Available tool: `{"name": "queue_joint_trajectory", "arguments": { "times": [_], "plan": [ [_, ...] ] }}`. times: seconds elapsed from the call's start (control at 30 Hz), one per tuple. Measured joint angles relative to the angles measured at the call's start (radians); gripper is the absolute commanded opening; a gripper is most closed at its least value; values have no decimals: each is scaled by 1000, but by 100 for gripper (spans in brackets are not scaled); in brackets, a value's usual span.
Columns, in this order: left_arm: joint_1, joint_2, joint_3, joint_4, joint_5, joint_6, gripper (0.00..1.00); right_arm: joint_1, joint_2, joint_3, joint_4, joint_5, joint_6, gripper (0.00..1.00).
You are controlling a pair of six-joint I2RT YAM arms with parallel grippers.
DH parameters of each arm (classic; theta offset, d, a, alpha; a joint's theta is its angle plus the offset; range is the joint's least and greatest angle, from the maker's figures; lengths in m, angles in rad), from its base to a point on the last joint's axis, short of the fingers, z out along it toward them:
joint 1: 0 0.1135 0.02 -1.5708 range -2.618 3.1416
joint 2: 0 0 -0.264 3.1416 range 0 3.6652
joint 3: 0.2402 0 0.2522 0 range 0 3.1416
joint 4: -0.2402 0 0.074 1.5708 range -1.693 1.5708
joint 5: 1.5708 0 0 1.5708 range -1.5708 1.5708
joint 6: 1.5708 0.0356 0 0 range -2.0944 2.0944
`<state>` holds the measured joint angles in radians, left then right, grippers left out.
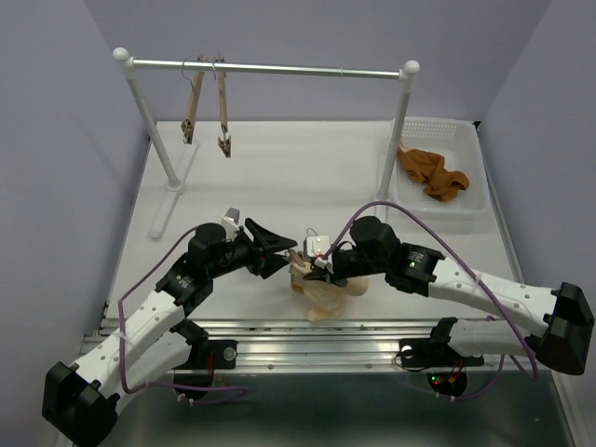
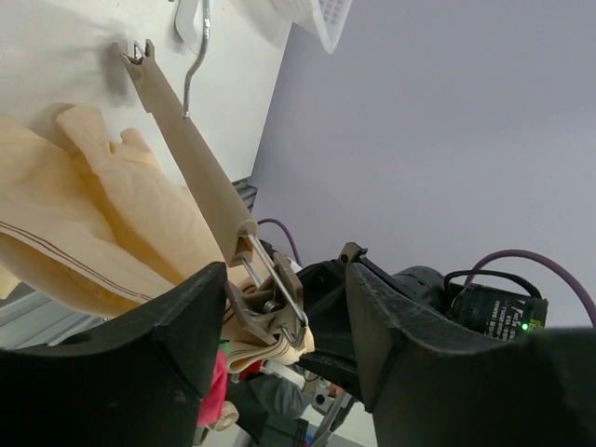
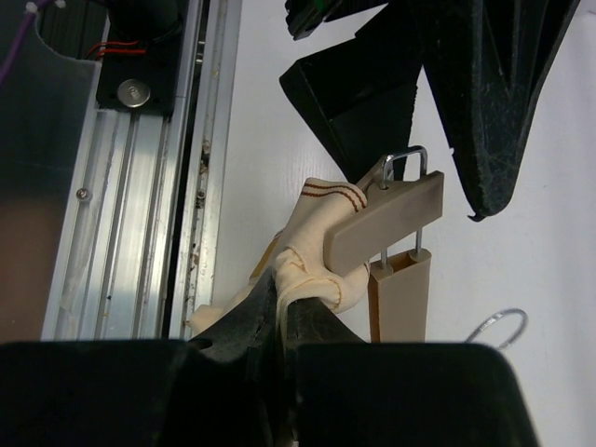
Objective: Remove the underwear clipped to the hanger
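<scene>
1. underwear [image 3: 309, 222]: pale beige, twin brown stripes along the hem.
2. hanger [image 2: 191, 154]: light-brown wood; silver wire hook and clips.
3. cloth [image 1: 433, 174]: orange-brown, plain.
4. basket [image 1: 438, 126]: white, lattice walls.
5. cables [image 1: 377, 204]: purple.
6. table [image 1: 298, 177]: white.

White flat table [image 1: 279, 186], seen from above. A garment rack of white posts and a metal rail [image 1: 270, 67] stood with its feet on the rear half. A white perforated plastic basket [image 1: 442, 130] sat at the right rear corner and held a crumpled orange-brown cloth [image 1: 434, 174]. Pale beige fabric underwear [image 1: 326, 300] hung bunched in the air near the front edge, close to the aluminium frame rail [image 1: 307, 337].
</scene>
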<state>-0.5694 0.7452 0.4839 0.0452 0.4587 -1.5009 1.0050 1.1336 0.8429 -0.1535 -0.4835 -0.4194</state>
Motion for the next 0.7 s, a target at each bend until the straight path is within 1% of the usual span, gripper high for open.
{"name": "queue_joint_trajectory", "arguments": {
  "times": [0.07, 0.13, 0.17, 0.23, 0.33, 0.43, 0.47, 0.5, 0.53, 0.7],
  "plan": [
    [-1, 1, 0, -2, 0, 3, 55, 6, 0, 2, -3, 2, -4, 1],
    [-1, 3, 0, -5, 0, 8, 51, 11, 1, 5, -10, 6, -7, 1],
    [-1, 5, 0, -5, 2, 10, 43, 12, 1, 9, -16, 6, -8, 1],
    [-1, 12, 0, -9, 4, 19, 43, 15, 3, 14, -23, 10, -11, 1],
    [-1, 28, 11, -38, 8, 47, 38, 24, 16, 24, -39, 16, -13, 1],
    [-1, 50, 42, -88, 10, 84, 26, 30, 27, 27, -44, 19, -15, 1],
    [-1, 56, 51, -99, 11, 94, 20, 31, 27, 27, -45, 21, -15, 1],
    [-1, 64, 68, -121, 11, 111, 4, 34, 27, 28, -47, 25, -15, 1],
    [-1, 69, 79, -135, 12, 122, 0, 36, 27, 30, -48, 28, -16, 1],
    [-1, 76, 118, -190, 10, 175, 0, 40, 27, 34, -53, 42, -15, 1]
  ]
}}
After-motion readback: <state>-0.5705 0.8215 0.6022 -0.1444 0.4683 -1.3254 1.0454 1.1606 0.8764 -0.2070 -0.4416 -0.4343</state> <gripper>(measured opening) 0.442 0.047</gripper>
